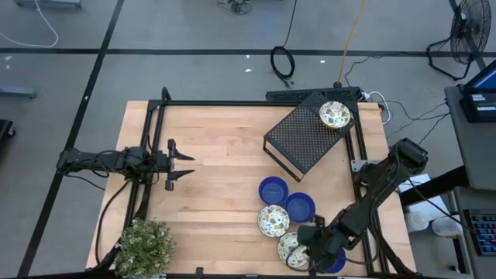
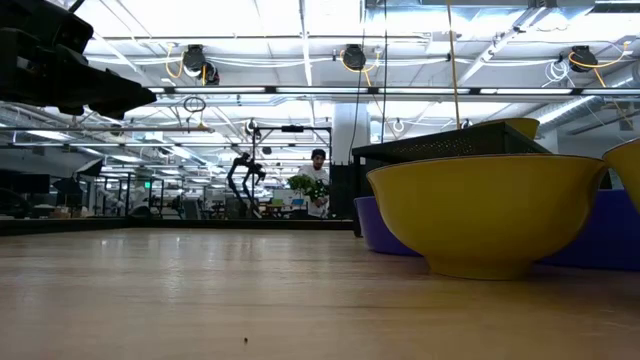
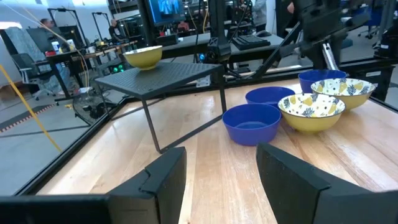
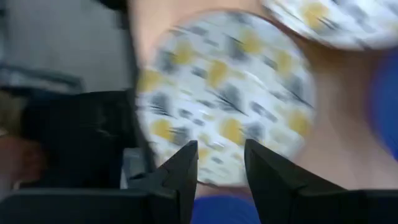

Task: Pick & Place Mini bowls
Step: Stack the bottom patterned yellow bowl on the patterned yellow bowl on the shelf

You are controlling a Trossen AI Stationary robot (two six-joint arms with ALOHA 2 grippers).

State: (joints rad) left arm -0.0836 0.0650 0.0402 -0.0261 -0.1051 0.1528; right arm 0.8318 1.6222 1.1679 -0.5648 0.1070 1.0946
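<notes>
Directly under my right gripper lies a floral bowl, the nearest of the cluster, its rim passing between my two fingers, which stand slightly apart with nothing pinched. From above, this gripper hangs at the table's near right corner, over the floral bowl closest to that edge. A round bowl has no long axis, so the move turns only on straddling the rim. Just beyond sits a second floral bowl, then two blue bowls side by side, all touching or nearly so. A third blue bowl is mostly hidden beneath my arm. Farthest from the cluster, the black perforated box carries one floral bowl on its top. My left gripper waits well apart from the cluster, fingers spread, empty. My wrist view is smeared, so I cannot tell whether a finger touches the rim.
</notes>
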